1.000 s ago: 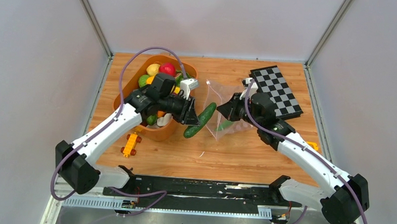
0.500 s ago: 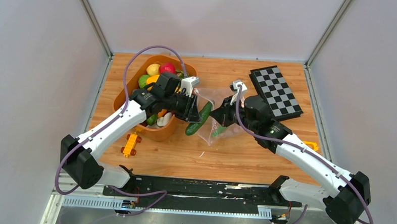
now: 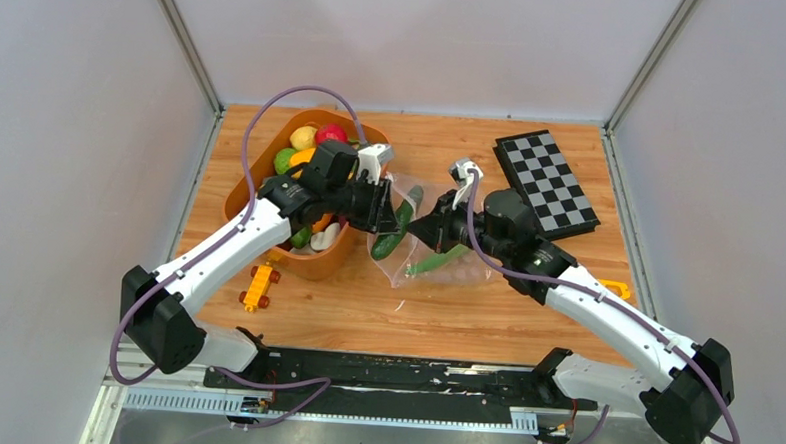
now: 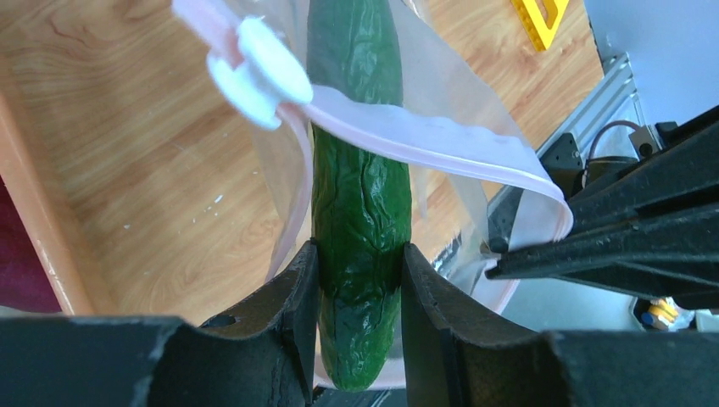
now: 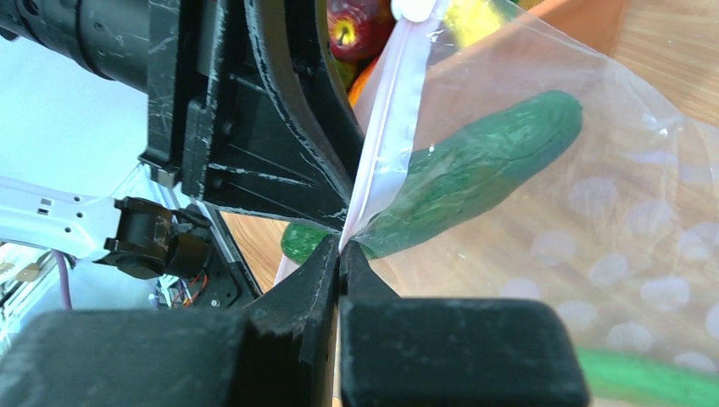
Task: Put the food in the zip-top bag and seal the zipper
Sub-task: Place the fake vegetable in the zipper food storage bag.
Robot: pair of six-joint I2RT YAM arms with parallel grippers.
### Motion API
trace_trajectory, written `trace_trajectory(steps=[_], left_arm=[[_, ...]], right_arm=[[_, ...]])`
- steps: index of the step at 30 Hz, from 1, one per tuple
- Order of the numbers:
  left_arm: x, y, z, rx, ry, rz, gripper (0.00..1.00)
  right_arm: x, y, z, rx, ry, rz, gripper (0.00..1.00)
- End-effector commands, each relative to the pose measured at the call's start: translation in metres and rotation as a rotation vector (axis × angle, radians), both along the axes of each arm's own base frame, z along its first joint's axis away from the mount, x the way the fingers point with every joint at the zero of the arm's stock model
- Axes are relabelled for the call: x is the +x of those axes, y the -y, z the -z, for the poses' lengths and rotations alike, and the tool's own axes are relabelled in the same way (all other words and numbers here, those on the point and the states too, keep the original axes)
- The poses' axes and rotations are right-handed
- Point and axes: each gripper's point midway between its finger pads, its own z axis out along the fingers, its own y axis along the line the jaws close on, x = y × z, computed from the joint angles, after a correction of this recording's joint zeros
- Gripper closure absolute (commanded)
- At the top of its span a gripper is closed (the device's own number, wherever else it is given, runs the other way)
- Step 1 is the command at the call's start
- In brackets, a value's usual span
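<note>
My left gripper (image 3: 381, 214) (image 4: 359, 280) is shut on a green cucumber (image 3: 397, 222) (image 4: 360, 195), whose far half pokes through the mouth of the clear zip-top bag (image 3: 438, 234) (image 5: 593, 212). The whitish-pink zipper strip (image 4: 407, 136) (image 5: 386, 144) loops around the cucumber, with a white slider tab (image 4: 263, 72) on it. My right gripper (image 3: 421, 233) (image 5: 341, 250) is shut on the bag's mouth edge and holds it up. A second green piece (image 3: 437, 261) lies inside the bag. The cucumber shows through the bag in the right wrist view (image 5: 475, 170).
An orange tub (image 3: 261, 176) at the back left holds more toy food: yellow, red, green pieces (image 3: 318, 137). A yellow toy car (image 3: 258, 284) lies in front of the tub. A checkerboard (image 3: 546, 179) sits at the back right. A small yellow object (image 3: 618, 288) lies by the right arm.
My left gripper carried the cucumber slightly back into the bag's mouth. My right gripper pulled the bag's mouth edge left toward it; the bag shifted left.
</note>
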Motion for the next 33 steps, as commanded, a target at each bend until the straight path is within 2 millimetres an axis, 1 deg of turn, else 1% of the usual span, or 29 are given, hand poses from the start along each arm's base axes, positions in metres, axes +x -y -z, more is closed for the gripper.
trace_trajectory(steps=[1,5,8,12,16,17,20,21,22,24,27,30,33], left_arm=[[0.008,0.005,-0.01,-0.023,0.066,-0.024,1.0],[0.006,0.007,-0.006,0.004,0.096,-0.005,0.99],[0.002,0.009,-0.005,0.01,0.112,0.023,0.97],[-0.002,0.01,-0.009,-0.002,0.133,0.054,0.95],[-0.009,0.013,-0.009,0.005,0.13,0.124,0.85],[-0.011,0.01,-0.004,0.033,0.112,0.134,0.83],[-0.009,0.006,0.001,0.083,0.104,0.138,0.77],[-0.009,0.006,0.0,0.082,0.11,0.136,0.74],[-0.009,0.006,-0.001,0.078,0.115,0.134,0.68],[-0.008,0.008,-0.008,0.053,0.133,0.127,0.59],[-0.008,0.01,-0.019,0.01,0.168,0.118,0.49],[-0.008,0.012,-0.027,-0.015,0.184,0.12,0.45],[-0.007,0.012,-0.025,-0.009,0.178,0.117,0.43]], right_arm=[[-0.002,-0.011,-0.029,0.117,0.039,-0.028,1.0],[0.004,-0.007,-0.032,0.152,0.014,0.035,1.0],[0.012,-0.001,-0.028,0.159,-0.016,0.104,1.0],[0.014,0.0,-0.023,0.15,-0.025,0.119,1.0],[0.015,0.002,-0.021,0.138,-0.024,0.13,1.0],[0.015,0.003,-0.021,0.134,-0.02,0.134,1.0],[0.016,0.006,-0.022,0.125,-0.009,0.145,1.0],[0.017,0.007,-0.022,0.123,-0.006,0.151,1.0],[0.017,0.008,-0.022,0.121,-0.003,0.155,1.0],[0.018,0.009,-0.023,0.119,0.003,0.164,1.0],[0.019,0.009,-0.022,0.116,0.004,0.165,1.0],[0.02,0.01,-0.019,0.11,0.002,0.168,1.0],[0.021,0.01,-0.017,0.108,0.001,0.177,1.0]])
